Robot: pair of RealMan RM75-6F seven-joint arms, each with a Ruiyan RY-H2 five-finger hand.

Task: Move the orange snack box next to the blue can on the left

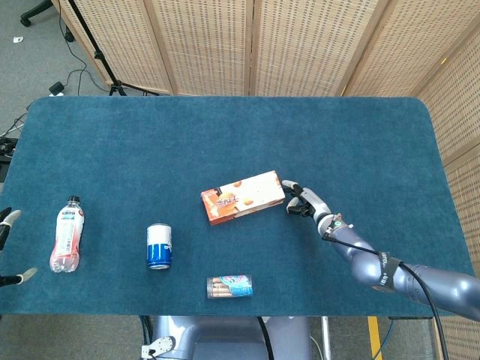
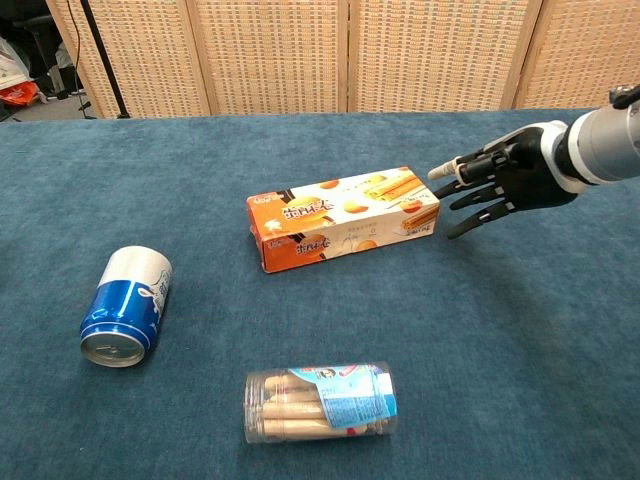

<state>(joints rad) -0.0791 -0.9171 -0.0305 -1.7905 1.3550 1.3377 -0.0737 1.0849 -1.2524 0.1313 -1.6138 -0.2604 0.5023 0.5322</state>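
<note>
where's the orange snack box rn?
Head view: the orange snack box lies mid-table, up and right of the blue can, with the right robot hand at its right end.

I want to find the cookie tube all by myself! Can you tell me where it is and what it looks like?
Look at the blue table and go to the edge nearest the robot, near the middle. There, to the right of the blue can and in front of the orange snack box, lies the tube. It is the only see-through thing with tan sticks showing inside.
</note>
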